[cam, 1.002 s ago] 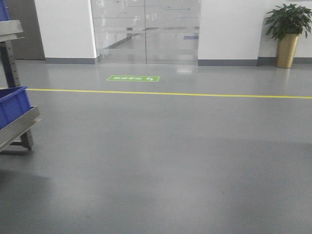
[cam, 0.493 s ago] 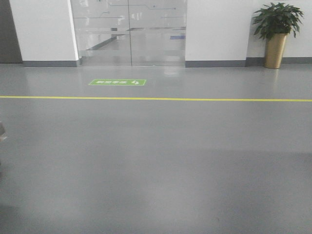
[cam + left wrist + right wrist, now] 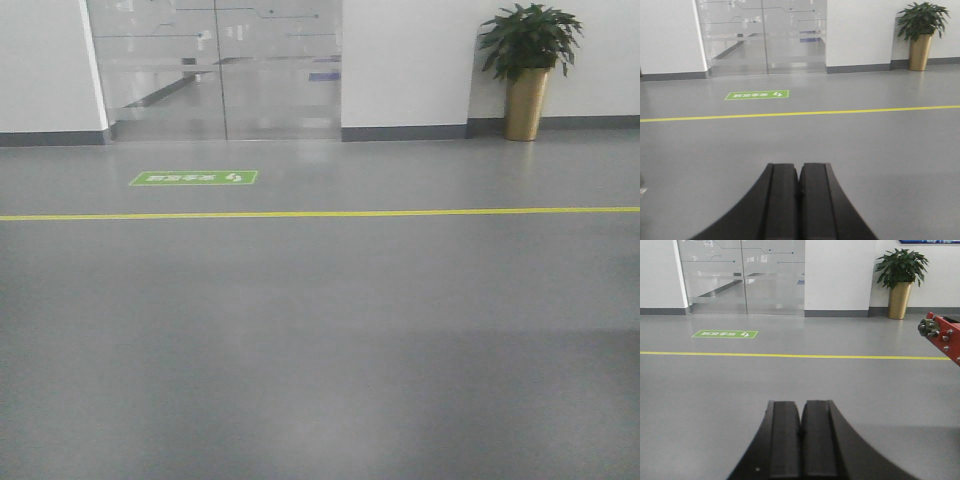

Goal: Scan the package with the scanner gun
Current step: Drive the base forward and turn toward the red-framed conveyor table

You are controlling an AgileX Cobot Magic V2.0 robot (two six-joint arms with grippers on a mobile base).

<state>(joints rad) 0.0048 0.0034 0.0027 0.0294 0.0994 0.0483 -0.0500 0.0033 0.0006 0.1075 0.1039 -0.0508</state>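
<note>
Grey floor [image 3: 320, 350] ahead, both end effectors closed and empty.
Left end effector [image 3: 799, 195] and right end effector [image 3: 801, 435] had their fingers pressed together, gripping nothing. A yellow line [image 3: 320, 213] crossed the floor, with a green sign [image 3: 193, 178] at eleven o'clock and a potted plant [image 3: 527, 70] at one o'clock. Where the package and scanner gun were could not be told.

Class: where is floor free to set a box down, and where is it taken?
Bare: grey floor this side of the yellow line. Beyond it, a green floor sign lies left; a potted plant stands far right.
</note>
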